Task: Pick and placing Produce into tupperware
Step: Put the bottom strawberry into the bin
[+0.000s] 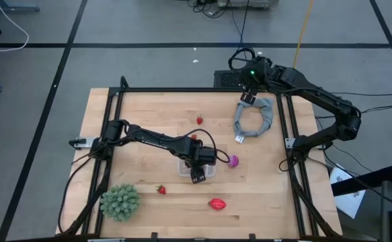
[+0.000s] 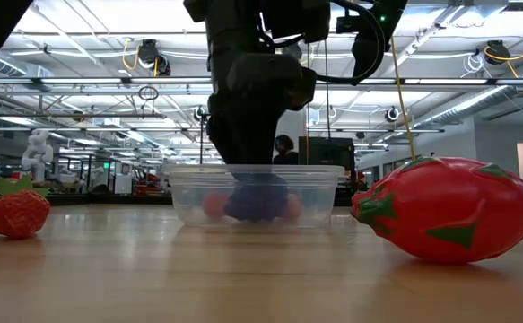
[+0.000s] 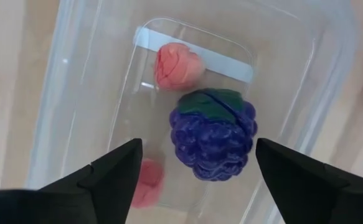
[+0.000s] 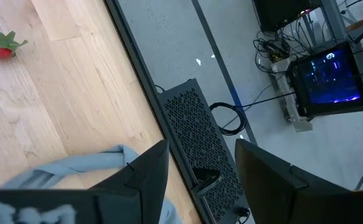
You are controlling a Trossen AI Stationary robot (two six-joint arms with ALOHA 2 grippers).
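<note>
The left gripper [image 3: 197,171] hangs over the tub [image 1: 197,166], jaws spread wide and holding nothing. The purple berry [image 3: 213,134] lies on the tub floor between the two fingers, clear of both, with two small red berries [image 3: 176,65] beside it. So this piece looks delivered. The nearest loose fruit is the small red one, just behind the tub, and the left gripper is far nearer to it. The right gripper [image 4: 200,168] waits at the bench's far corner over the grey cloth [image 1: 255,117], jaws partly apart and empty.

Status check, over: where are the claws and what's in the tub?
Left claw open over tupperware. Purple berry and two red pieces inside. Right claw parked by grey cloth. Nothing blocking.
</note>
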